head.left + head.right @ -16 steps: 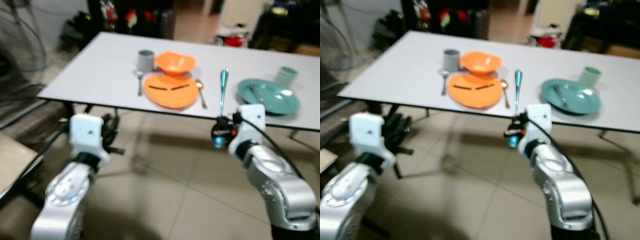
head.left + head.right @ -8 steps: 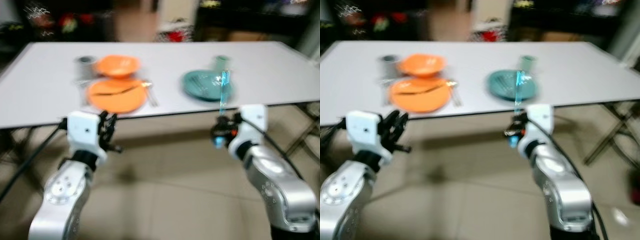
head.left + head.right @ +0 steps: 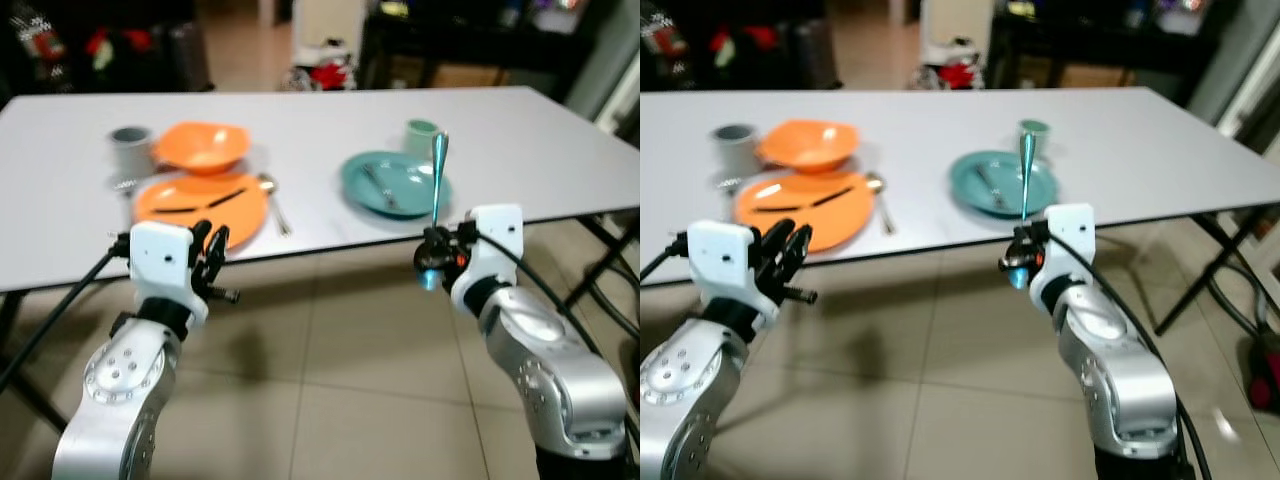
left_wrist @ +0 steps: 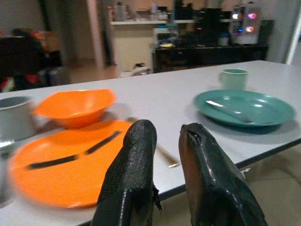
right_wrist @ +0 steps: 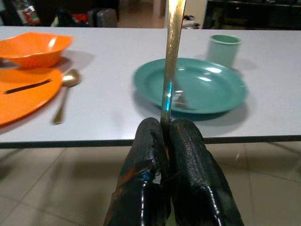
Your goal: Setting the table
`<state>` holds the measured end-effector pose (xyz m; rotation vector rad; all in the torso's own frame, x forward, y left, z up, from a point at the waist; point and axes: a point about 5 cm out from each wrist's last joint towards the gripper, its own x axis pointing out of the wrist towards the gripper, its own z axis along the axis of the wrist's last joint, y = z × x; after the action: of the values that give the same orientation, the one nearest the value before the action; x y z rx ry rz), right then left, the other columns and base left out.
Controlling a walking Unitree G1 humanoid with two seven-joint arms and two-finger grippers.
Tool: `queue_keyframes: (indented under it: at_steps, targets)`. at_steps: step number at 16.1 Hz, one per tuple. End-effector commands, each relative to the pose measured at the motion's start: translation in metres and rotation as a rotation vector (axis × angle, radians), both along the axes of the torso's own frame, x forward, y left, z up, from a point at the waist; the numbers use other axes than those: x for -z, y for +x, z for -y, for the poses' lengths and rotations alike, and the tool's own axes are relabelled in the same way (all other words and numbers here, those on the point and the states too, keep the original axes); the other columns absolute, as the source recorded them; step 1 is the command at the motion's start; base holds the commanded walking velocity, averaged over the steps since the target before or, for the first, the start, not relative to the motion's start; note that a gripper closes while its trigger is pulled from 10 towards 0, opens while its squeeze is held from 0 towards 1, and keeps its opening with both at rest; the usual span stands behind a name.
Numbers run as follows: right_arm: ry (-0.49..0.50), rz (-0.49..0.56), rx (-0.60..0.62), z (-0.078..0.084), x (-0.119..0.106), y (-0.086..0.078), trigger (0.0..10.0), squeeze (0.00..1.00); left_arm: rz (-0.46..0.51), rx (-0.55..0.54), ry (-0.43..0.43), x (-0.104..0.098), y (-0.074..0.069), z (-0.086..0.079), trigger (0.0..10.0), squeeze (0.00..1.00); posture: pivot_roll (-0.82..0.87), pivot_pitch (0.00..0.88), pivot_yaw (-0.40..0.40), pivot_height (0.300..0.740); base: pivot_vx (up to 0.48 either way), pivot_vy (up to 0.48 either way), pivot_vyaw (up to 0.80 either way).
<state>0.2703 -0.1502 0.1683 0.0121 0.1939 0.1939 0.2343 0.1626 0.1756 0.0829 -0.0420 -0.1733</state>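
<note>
**Right claw holds a metal utensil upright before the set surface**

Nearest, both claws hang over the tiled floor (image 3: 370, 360), short of the surface's front edge. The right claw (image 5: 164, 136) is clamped tight on the lower end of a slim metal utensil (image 3: 437, 178), which stands upright; which kind of utensil it is cannot be told. The left claw (image 4: 164, 141) holds nothing, its fingers (image 4: 136, 160) only a narrow gap apart.

On the white surface (image 3: 540, 130), toward the left, lies an orange plate (image 3: 200, 200) with two short dark marks on it and a spoon (image 3: 272, 197) just beside it. Toward the right sits a teal plate (image 3: 392, 184) carrying a utensil. Farther back stand an orange bowl (image 3: 203, 146), a grey cup (image 3: 130, 150) and a green cup (image 3: 422, 132).
</note>
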Motion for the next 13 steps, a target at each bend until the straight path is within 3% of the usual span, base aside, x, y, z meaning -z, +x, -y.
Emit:
queue_keyframes:
  at_steps: [1,10,13]
  targets:
    - [-0.012,0.021,0.023,0.007,-0.004,0.0,10.0,0.0,0.003,0.034,-0.009,-0.001,0.001,0.007,10.0,0.0,-0.04,0.0,-0.026,0.74,0.334,0.0,0.0]
    - [-0.027,0.023,0.028,0.009,-0.008,0.013,10.0,0.0,-0.002,0.034,0.001,0.002,0.002,0.007,10.0,0.0,-0.04,0.0,-0.037,0.74,0.332,0.0,0.0]
    - [-0.039,0.018,0.006,0.007,-0.008,0.016,10.0,0.0,0.0,0.031,0.003,0.001,0.002,0.005,10.0,0.0,-0.04,0.0,-0.035,0.74,0.333,0.0,-0.53]
